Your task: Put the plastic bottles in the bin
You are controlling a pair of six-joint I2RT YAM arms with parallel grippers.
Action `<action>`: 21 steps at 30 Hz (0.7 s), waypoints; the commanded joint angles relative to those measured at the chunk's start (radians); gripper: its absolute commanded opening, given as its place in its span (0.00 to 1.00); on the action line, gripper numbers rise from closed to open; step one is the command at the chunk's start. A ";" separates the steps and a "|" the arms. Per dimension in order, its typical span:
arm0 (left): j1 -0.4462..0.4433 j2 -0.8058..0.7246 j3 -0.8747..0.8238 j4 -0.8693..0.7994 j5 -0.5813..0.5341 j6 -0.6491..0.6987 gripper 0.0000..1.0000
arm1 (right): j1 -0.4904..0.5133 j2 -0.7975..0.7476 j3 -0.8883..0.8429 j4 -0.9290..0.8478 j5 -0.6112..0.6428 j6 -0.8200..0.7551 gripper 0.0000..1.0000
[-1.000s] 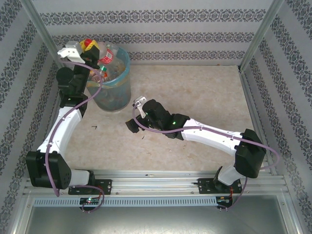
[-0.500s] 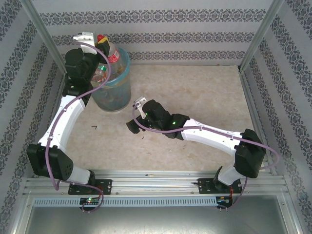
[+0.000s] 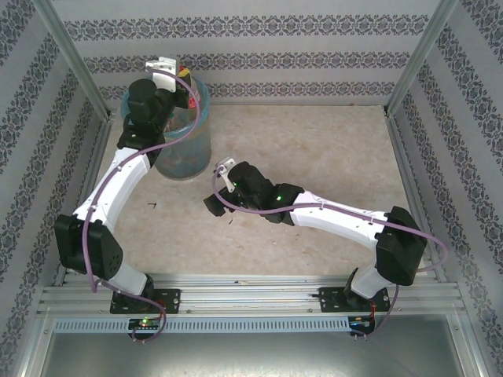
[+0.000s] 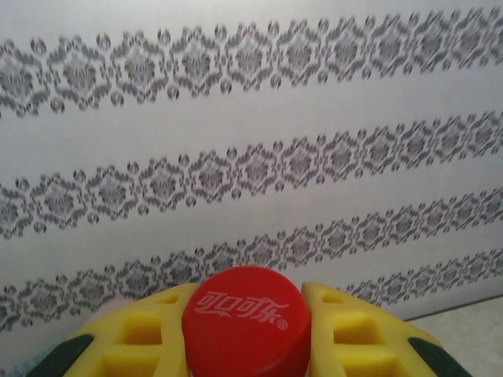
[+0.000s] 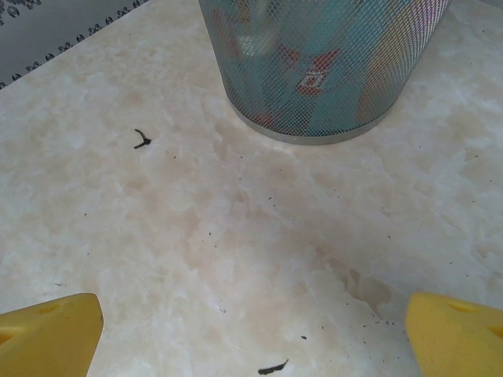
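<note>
My left gripper [image 4: 245, 334] is shut on a plastic bottle, its yellow fingers [image 4: 137, 338] pressed against both sides of the red cap [image 4: 245, 318]. In the top view the left gripper [image 3: 181, 76] hangs over the far rim of the bin [image 3: 189, 149], and the wrist hides most of the bottle. The bin is a round mesh one with a blue liner [image 5: 322, 71]. Several bottles with red labels show through its mesh [image 5: 310, 78]. My right gripper [image 5: 251, 345] stands open and well above bare table just short of the bin's base, nothing between its fingers [image 5: 47, 334].
Patterned walls close the table in on the left, back and right; the bin stands in the far left corner. A small dark scrap [image 5: 141, 140] lies on the marbled tabletop [image 5: 236, 236] in front of the bin, another [image 5: 273, 367] near my right fingers.
My left arm has swung right and inward with the bottle, from beside the bin's left rim to above its opening. The right arm has not moved.
</note>
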State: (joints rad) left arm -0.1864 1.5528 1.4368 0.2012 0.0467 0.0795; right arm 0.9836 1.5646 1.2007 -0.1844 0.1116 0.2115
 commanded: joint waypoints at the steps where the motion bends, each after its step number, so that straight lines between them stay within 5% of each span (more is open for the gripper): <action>1: 0.010 0.110 -0.084 -0.322 -0.087 0.075 0.00 | -0.008 0.018 0.023 -0.011 0.004 0.013 0.98; 21: 0.048 0.124 0.050 -0.465 0.036 -0.072 0.00 | -0.008 0.029 0.046 -0.026 0.001 0.012 0.98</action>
State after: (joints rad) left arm -0.1810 1.6432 1.4727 0.0498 0.1040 0.0509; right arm 0.9836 1.5848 1.2156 -0.1993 0.1116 0.2111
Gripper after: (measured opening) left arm 0.273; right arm 0.982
